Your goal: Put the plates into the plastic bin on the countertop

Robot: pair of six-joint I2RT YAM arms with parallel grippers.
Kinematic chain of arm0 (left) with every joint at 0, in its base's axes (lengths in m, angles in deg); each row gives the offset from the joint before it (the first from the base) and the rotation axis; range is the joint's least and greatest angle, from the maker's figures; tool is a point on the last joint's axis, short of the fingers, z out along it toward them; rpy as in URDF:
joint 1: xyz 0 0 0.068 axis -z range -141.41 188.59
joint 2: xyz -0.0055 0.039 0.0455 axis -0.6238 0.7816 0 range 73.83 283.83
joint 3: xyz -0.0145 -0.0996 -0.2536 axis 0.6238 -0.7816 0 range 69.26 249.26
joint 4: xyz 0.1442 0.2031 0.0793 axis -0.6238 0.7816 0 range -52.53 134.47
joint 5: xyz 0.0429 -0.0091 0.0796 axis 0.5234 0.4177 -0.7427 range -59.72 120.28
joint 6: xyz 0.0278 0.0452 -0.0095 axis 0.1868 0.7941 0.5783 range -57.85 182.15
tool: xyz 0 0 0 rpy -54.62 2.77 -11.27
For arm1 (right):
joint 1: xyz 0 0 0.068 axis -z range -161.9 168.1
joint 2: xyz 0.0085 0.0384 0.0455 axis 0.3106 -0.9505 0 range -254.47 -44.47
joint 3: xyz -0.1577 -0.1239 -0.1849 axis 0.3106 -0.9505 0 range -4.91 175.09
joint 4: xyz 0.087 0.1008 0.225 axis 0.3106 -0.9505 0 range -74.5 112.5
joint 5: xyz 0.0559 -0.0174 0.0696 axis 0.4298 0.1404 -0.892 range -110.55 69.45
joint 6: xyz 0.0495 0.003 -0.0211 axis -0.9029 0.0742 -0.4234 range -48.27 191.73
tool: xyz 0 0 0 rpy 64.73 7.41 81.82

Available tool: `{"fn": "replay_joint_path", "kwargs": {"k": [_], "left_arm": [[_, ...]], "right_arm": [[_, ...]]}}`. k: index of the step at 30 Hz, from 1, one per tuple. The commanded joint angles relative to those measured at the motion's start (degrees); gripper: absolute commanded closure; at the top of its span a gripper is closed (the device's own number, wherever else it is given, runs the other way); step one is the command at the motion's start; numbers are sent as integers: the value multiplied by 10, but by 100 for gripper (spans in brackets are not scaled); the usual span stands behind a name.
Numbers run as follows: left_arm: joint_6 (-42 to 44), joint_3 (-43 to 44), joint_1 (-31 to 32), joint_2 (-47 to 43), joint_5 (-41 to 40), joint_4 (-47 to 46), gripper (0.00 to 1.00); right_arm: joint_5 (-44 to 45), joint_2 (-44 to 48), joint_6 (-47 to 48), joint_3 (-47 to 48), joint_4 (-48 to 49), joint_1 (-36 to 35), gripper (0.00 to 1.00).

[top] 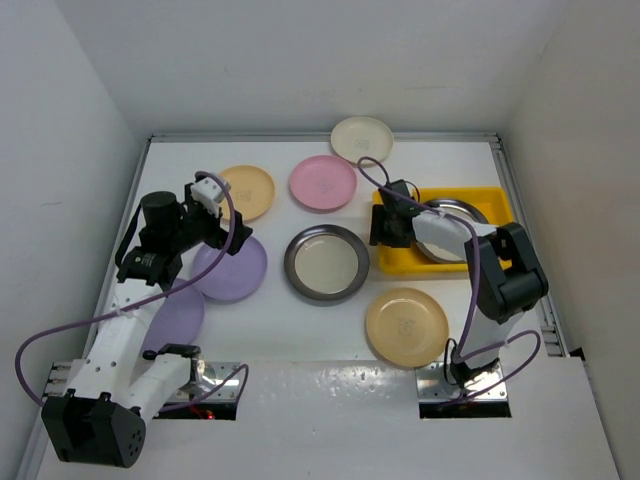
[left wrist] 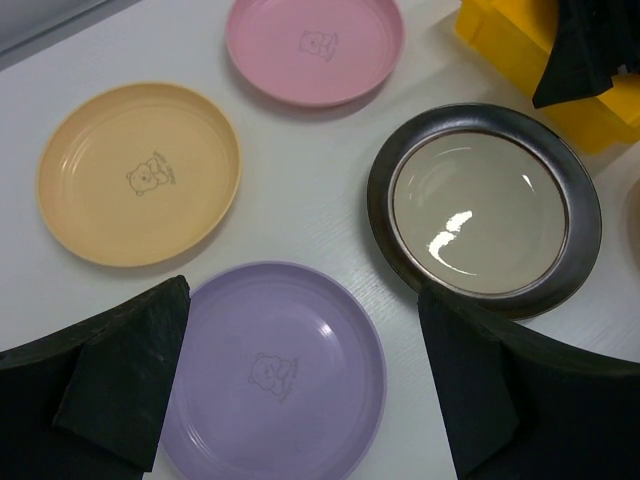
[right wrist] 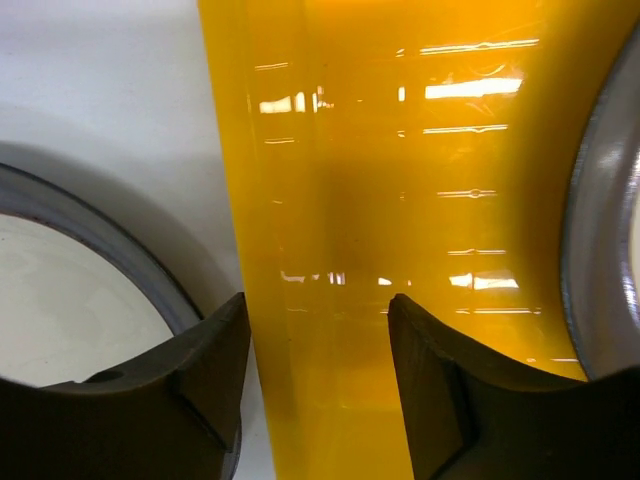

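Observation:
The yellow plastic bin [top: 395,262] sits at the right and holds a steel-rimmed plate [top: 458,213]. My right gripper [top: 385,226] is open, its jaws either side of the bin's left wall [right wrist: 330,200]; it holds nothing [right wrist: 318,345]. My left gripper [top: 222,240] is open and empty above a purple plate [left wrist: 275,370]. A second steel-rimmed plate [top: 326,263] lies mid-table. Pink [top: 323,183], yellow-orange [top: 245,192], cream [top: 362,138] and tan [top: 406,326] plates lie on the white countertop [top: 270,335]. Another purple plate [top: 178,315] lies partly under my left arm.
White walls close in the countertop on three sides. The mid-table steel-rimmed plate [right wrist: 80,300] lies close to the bin's left wall, right by my right gripper's left finger [right wrist: 200,370]. The pink plate [left wrist: 315,45] and yellow-orange plate [left wrist: 140,185] lie just beyond the purple one.

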Motion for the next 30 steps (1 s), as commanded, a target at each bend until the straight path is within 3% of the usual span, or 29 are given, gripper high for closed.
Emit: {"fn": "replay_joint_path", "kwargs": {"k": [1,6,9,12,14,17,23,26,29,30], "left_arm": [[3,5,-3,-5,11,-7,4],[8,5,-3,-5,16,-7,4],[8,-1,-3,-5,16,-7,4],[8,-6,-3,-11,16,-7,4],[8,-6,-3,-11,16,-7,4],[8,-11,-9,-16,16,-7,4],[8,-17,-9,-21,16,-7,4],[8,-17,-9,-21,16,-7,4],[8,-17,-9,-16,21,-7,4],[8,-17,-9,-16,21,-7,4]], "right_arm": [[33,35,-7,29,-2,-1,43],[56,71,51,84,2,-46,35],[-35,77,115,91,14,-66,31],[-134,35,126,112,-11,-66,29],[-145,-23,127,142,-42,-65,29],[-156,-94,125,201,-102,-59,21],[-167,-148,146,227,-130,-51,16],[-203,-172,169,238,-155,-58,23],[-256,-166,160,197,-126,-57,47],[-266,-145,155,166,-115,-58,59]]}}
